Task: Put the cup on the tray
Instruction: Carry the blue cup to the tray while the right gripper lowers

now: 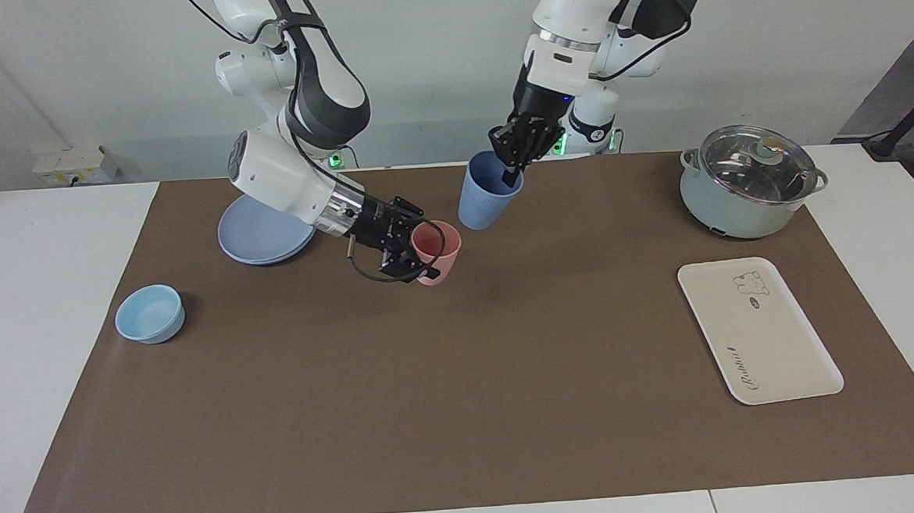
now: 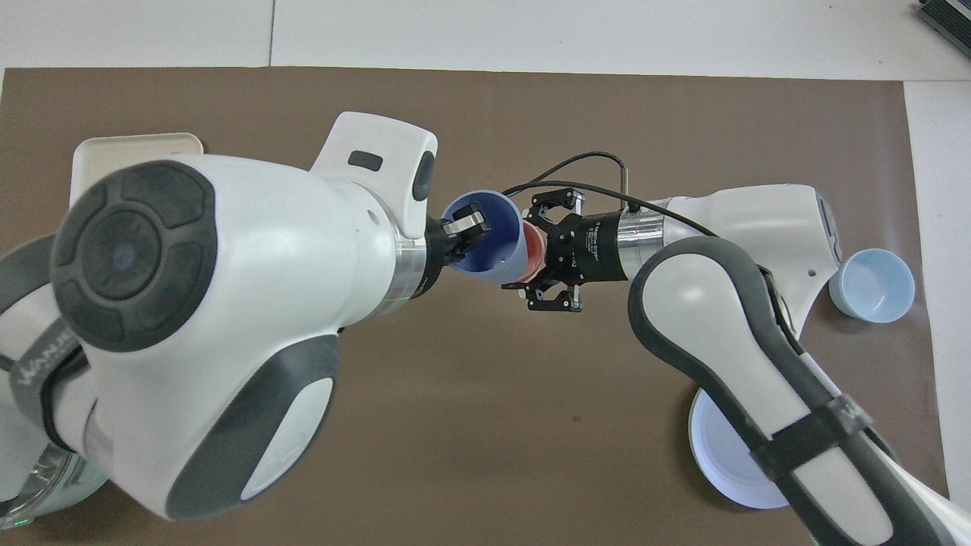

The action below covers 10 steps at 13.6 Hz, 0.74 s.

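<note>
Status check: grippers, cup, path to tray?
Left gripper shut on cup, airborne. Right gripper shut on pink cup. Tray bare, nothing between.

The cup (image 1: pixel 485 200) is showing periwinkle blue with fine vertical ribbing. The pink cup (image 1: pixel 435 251) is showing salmon pink. The tray (image 1: pixel 758 331) is appearing cream-white, carrying a small bear drawing and dark cursive lettering. The plate (image 1: pixel 262 231) and bowl (image 1: pixel 149 313) are showing pale blue. The worktop (image 1: pixel 463 381) is wearing a brown covering.
</note>
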Motion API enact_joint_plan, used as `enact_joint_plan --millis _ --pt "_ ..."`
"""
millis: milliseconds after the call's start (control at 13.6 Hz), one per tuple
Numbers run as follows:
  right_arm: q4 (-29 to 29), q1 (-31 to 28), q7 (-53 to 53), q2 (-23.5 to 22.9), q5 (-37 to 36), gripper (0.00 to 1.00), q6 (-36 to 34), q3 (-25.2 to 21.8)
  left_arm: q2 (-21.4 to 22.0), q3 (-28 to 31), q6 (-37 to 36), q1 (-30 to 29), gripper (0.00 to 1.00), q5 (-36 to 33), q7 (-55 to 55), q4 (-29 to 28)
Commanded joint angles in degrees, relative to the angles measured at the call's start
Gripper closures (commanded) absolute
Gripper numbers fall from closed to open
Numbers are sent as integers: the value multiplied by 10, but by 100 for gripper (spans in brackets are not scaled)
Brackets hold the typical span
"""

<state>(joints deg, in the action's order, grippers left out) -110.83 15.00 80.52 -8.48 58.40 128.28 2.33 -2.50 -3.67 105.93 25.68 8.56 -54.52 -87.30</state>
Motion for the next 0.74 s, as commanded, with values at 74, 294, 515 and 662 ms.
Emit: enact_joint_plan --millis 74,294,515,662 --pt "-8 -64 -4 2 29 100 -35 3 21 -5 -14 -108 100 10 134 -36" --pt "-25 -113 -55 -3 31 100 -62 3 20 -5 16 -208 100 30 287 -87" --pt "-30 -183 -110 -22 32 100 -108 3 -15 -3 66 -300 100 33 438 -126" --pt "-31 -223 -144 -35 30 100 -129 3 -61 -3 100 -361 100 55 535 -125"
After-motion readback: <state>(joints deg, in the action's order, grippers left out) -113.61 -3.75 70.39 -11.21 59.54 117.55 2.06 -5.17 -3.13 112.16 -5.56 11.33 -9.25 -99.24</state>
